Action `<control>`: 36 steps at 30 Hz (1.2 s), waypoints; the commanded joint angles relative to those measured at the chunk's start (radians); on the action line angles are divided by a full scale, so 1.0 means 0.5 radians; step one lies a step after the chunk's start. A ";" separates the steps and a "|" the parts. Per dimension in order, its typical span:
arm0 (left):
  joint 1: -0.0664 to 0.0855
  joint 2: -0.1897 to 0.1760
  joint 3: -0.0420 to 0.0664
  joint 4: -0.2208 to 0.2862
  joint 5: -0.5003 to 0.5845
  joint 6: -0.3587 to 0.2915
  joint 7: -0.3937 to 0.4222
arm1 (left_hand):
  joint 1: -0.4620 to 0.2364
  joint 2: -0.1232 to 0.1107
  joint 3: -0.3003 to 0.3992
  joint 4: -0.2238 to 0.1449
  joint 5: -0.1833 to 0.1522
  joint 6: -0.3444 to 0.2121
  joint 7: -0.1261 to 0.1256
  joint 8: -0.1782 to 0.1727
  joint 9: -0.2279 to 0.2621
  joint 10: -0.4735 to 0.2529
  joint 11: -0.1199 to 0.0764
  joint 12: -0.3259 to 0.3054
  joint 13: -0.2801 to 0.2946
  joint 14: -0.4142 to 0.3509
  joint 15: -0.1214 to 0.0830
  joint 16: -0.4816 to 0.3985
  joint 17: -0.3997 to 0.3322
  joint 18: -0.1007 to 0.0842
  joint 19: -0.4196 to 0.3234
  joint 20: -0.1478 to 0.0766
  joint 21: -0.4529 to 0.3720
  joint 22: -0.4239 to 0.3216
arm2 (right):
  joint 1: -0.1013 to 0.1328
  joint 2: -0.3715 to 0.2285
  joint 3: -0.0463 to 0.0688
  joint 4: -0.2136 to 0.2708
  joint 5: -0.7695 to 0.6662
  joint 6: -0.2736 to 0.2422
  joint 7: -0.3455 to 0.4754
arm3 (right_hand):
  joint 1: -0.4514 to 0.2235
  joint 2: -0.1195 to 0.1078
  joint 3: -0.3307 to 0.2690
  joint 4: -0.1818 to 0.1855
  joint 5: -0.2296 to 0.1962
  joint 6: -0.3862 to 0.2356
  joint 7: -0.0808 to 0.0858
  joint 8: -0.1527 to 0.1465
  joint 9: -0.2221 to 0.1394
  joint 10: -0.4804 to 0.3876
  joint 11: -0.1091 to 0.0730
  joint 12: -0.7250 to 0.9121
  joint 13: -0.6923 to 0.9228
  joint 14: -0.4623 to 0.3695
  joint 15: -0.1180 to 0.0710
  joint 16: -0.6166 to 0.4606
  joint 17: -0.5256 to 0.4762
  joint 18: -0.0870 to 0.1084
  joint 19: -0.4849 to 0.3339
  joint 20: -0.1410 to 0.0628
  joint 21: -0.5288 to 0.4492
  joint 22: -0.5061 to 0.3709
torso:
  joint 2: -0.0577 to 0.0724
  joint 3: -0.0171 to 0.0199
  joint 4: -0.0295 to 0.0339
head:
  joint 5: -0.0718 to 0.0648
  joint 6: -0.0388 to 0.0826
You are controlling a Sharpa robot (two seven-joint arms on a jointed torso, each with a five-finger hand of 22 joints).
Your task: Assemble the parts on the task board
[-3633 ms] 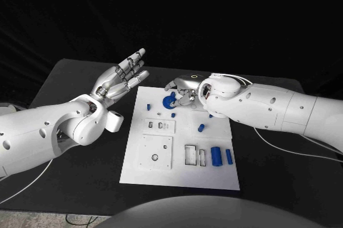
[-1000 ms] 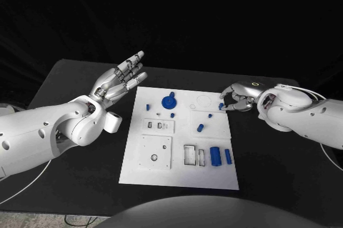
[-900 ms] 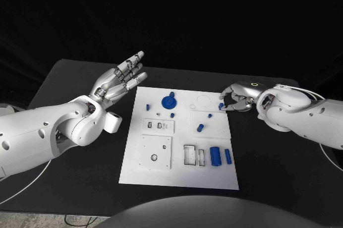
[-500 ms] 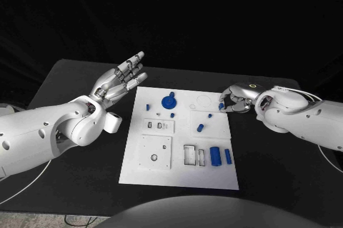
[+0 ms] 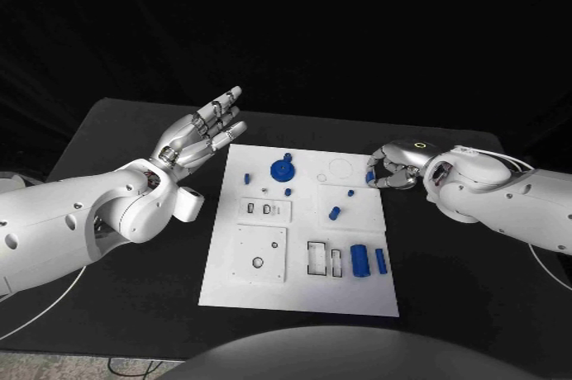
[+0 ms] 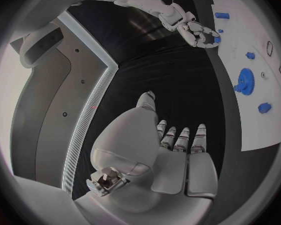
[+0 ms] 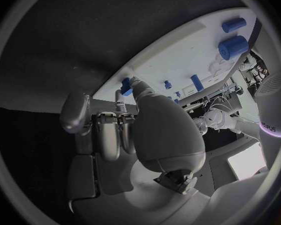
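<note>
Right hand at the far right edge of the task board, fingertips pinching a small blue part. Left hand raised beside the board's left side, fingers spread, holding nothing

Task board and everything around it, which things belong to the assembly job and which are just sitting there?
In the job: task board, blue gear, small blue part at the right hand, two blue cylinders.

Just there: black table, raised left hand, holding nothing.

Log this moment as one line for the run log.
left robot hand: open, raised beside task board | right robot hand: touching small blue part at board's right edge | blue gear: on board
</note>
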 commanded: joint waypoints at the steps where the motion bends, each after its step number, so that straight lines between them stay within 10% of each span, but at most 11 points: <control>1: 0.000 0.005 0.001 0.000 0.002 0.043 0.012 | 0.022 -0.004 0.012 0.002 0.009 -0.011 0.008 0.003 0.001 -0.003 0.015 -0.007 -0.003 -0.002 0.012 -0.007 -0.003 0.019 -0.001 0.013 0.007 0.003 | -0.003 0.005 0.000 -0.005 -0.027 -0.036 0.006 | 0.029 0.000 0.007 -0.018 0.101 -0.014 -0.001 0.028 0.025 0.210 -0.006 0.008 0.526 0.158 -0.003 -0.012 0.429 0.001 0.006 -0.016 -0.010 0.081 | 0.000 0.0004 -0.001 | 0.001 0.000; 16: -0.002 0.005 0.001 -0.007 0.005 0.049 0.005 | 0.026 0.000 0.016 0.000 0.011 -0.013 0.010 0.003 0.000 -0.003 0.023 -0.007 -0.003 -0.002 0.017 -0.007 -0.003 0.019 0.001 0.017 0.008 0.004 | -0.001 0.010 0.001 0.015 0.026 -0.163 0.046 | 0.012 -0.002 0.061 -0.005 0.355 0.036 -0.019 0.138 0.119 0.210 -0.023 0.008 0.526 0.165 -0.016 -0.001 0.440 -0.002 0.025 -0.027 -0.006 0.108 | -0.003 -0.0002 -0.004 | 0.020 0.000; 28: -0.005 0.010 0.000 -0.012 0.005 0.055 -0.008 | 0.026 0.000 0.016 0.000 0.011 -0.013 0.010 0.003 0.000 -0.003 0.023 -0.007 -0.003 -0.002 0.017 -0.007 -0.003 0.019 0.001 0.017 0.008 0.004 | 0.135 0.026 0.003 0.311 0.050 -0.190 -0.009 | -0.008 -0.014 0.071 0.010 0.389 0.058 -0.016 0.161 0.139 0.210 -0.022 0.008 0.526 0.172 -0.017 0.014 0.453 -0.005 0.039 -0.028 0.006 0.120 | 0.000 -0.0010 0.002 | 0.007 0.000; 36: -0.005 0.014 0.000 -0.011 0.006 0.060 -0.018 | 0.029 0.001 0.018 -0.002 0.012 -0.014 0.010 0.003 0.000 -0.002 0.027 -0.007 -0.003 -0.001 0.019 -0.007 -0.003 0.019 0.001 0.019 0.008 0.004 | 0.146 0.182 0.003 0.414 0.108 -0.106 -0.104 | -0.014 -0.016 0.082 0.012 0.381 0.096 -0.018 0.189 0.160 0.210 -0.025 0.008 0.526 0.173 -0.019 0.014 0.453 -0.003 0.041 -0.031 -0.001 0.121 | -0.001 -0.0024 0.003 | 0.003 0.000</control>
